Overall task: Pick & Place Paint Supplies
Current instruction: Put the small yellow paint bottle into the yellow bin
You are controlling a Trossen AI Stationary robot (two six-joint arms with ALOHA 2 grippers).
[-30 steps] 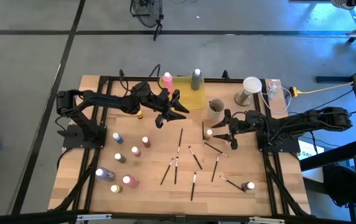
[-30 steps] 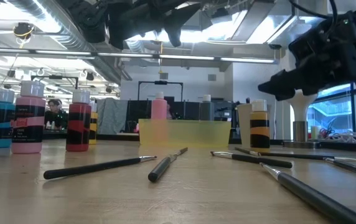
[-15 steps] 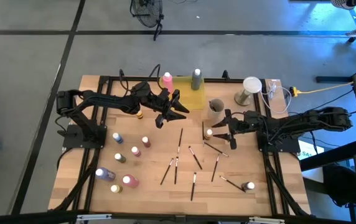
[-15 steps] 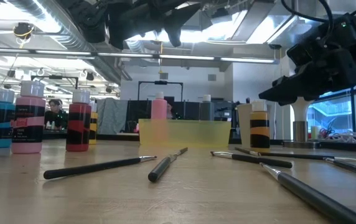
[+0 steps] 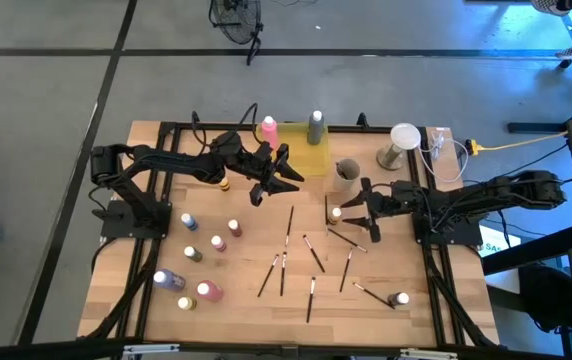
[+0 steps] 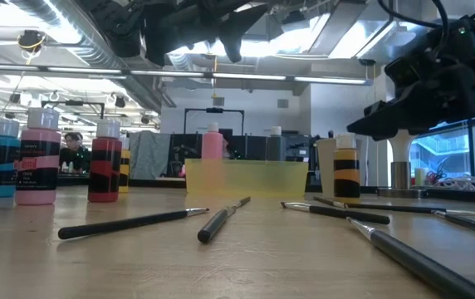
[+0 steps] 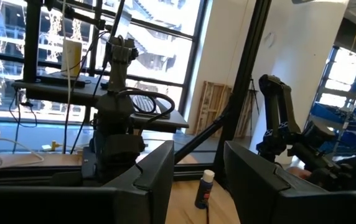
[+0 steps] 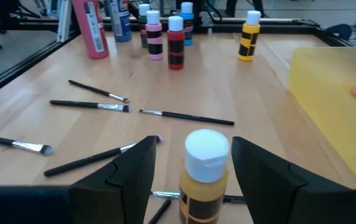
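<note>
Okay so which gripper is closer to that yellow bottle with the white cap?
Right. The right gripper points at the yellow bottle, fingers open just short of it. The left gripper hangs near the yellow tray.

Overhead, table-level and two wrist cameras share one table (image 5: pixel 246 310).

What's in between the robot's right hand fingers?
A yellow paint bottle with a white cap stands just ahead of the right hand's open fingers, untouched; the right wrist view shows it.

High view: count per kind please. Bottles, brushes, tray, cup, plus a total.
Bottles: 12 (2 in the tray, 10 on the table)
Brushes: 9, as far as the thin ones can be told apart
Tray: 1
Cup: 1
Total: 23
</note>
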